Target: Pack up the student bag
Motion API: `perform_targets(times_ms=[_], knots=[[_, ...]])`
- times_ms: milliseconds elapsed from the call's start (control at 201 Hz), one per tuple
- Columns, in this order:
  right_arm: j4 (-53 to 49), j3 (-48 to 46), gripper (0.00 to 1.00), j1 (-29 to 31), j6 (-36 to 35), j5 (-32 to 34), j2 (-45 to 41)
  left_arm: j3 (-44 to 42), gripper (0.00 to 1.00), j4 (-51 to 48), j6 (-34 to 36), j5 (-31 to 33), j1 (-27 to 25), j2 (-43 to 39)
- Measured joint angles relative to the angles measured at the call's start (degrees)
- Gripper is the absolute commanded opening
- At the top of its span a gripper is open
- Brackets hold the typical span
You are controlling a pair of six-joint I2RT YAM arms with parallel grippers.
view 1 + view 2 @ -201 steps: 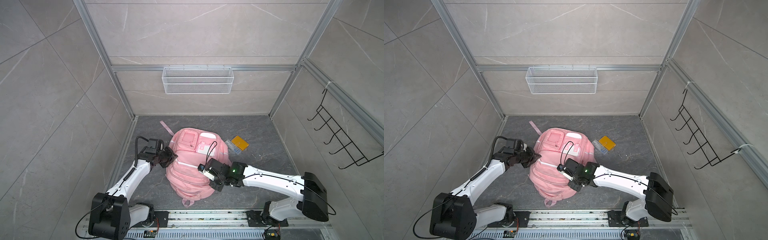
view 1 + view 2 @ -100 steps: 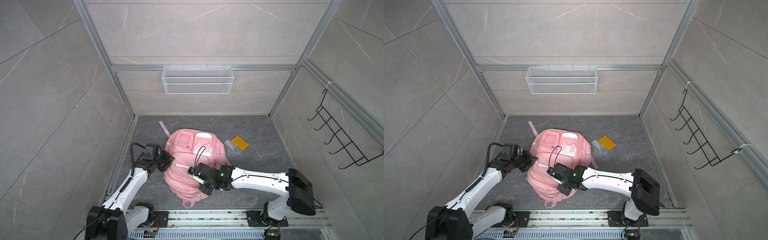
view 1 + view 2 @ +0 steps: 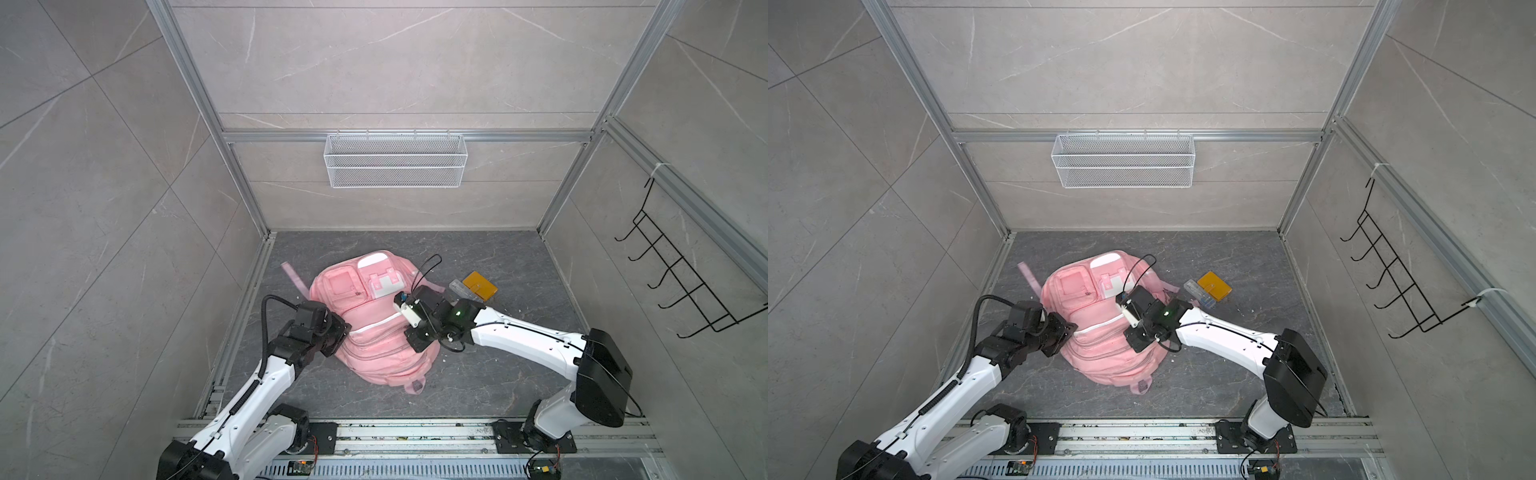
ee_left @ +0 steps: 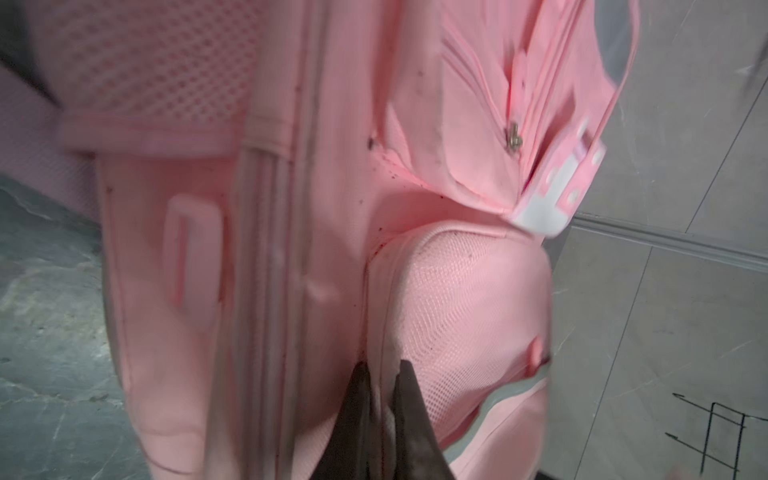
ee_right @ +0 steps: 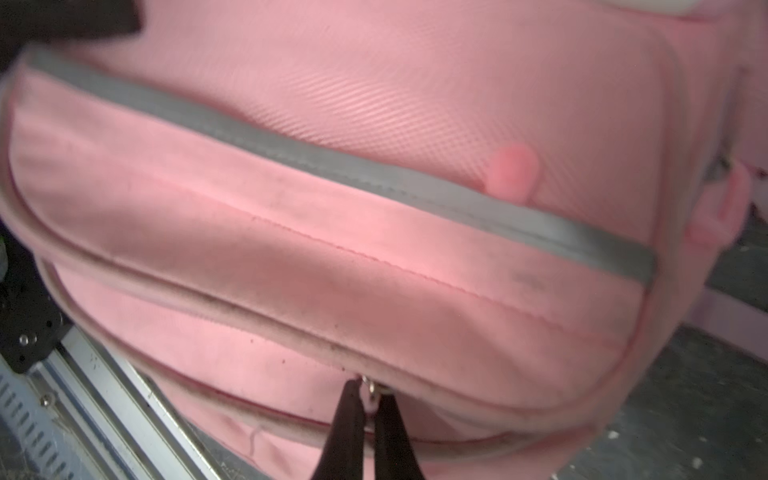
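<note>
Your right claw (image 5: pixel 370 398), pinched shut on the zip pull (image 5: pixel 368 385), has swung towards the back wall. Your left claw (image 4: pixel 383 366) clamps the student bag (image 3: pixel 374 351), lying mid-bench (image 3: pixel 503 257), by its side seam. The zip looks barely opened.

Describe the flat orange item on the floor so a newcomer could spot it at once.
Find the pink student bag on the dark floor. On the right arm's side of it, towards the back wall, two small things lie side by side. Yours is the flat orange square, not the clear case that lies between it and the bag.
</note>
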State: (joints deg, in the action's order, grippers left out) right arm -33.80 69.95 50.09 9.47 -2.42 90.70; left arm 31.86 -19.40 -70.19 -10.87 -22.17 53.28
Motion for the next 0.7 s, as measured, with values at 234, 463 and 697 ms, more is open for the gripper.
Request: perform_targets(times_ms=[234,463,697], knots=[[0.2,1.3,0.0,-4.6,-3.6,-0.4,1.3,5.6,0.73,-10.7,5.0,-2.9,-2.7,-1.2],[-1.2,4.7,0.0,-6.4,-6.9,-1.7,6.1,27.9,0.72,-21.3,24.3,-6.1,-0.4,13.0],[-1.5,5.1,0.0,-7.9,-9.2,-2.7,8.5,41.8,0.64,-26.3,42.8,-7.8,1.1,34.5]])
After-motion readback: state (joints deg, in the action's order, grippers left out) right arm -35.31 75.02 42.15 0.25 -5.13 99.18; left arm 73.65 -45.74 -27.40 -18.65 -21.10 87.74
